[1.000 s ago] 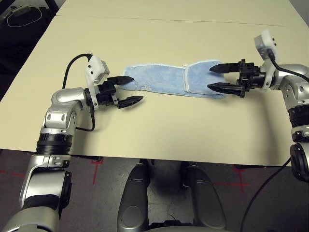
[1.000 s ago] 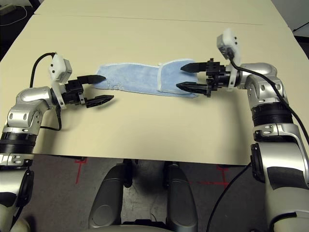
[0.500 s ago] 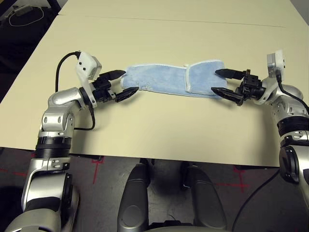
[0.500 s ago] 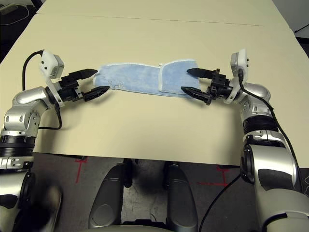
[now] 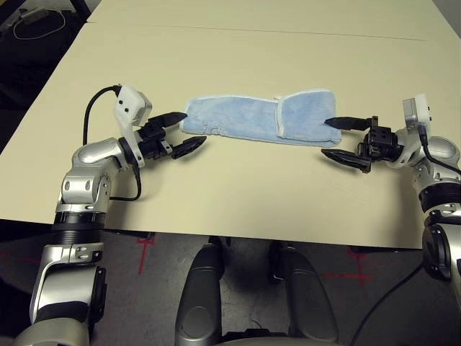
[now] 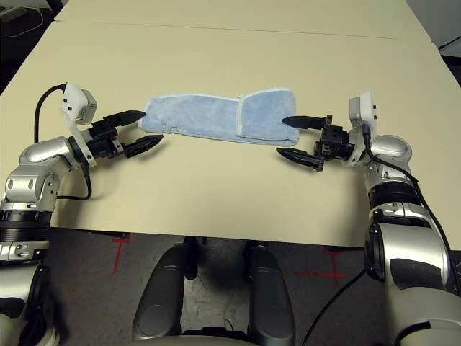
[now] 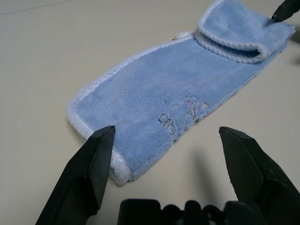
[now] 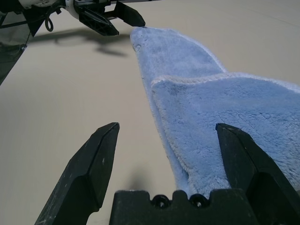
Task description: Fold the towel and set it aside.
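The towel (image 5: 252,122) is a light-blue terry strip lying flat across the table, its right end folded back over itself with white edging showing. A small dark embroidered mark (image 7: 180,112) sits near its left end. My left gripper (image 5: 194,127) is open at the strip's left end; in the left wrist view (image 7: 165,133) one finger (image 7: 93,164) rests by the towel's corner and the other stands off its near edge. My right gripper (image 5: 325,137) is open just off the folded right end (image 8: 225,112), one fingertip at the towel's edge and the other over bare table.
The beige table (image 5: 238,187) has open surface in front of and behind the towel, and a seam line (image 5: 252,30) runs across its far side. Its front edge is close to my body. Dark floor with a white cable (image 5: 32,21) lies beyond the left corner.
My right gripper has pulled back to the right, from straddling the folded end to just off it. My left gripper has shifted slightly toward the towel's left end. The towel has not moved.
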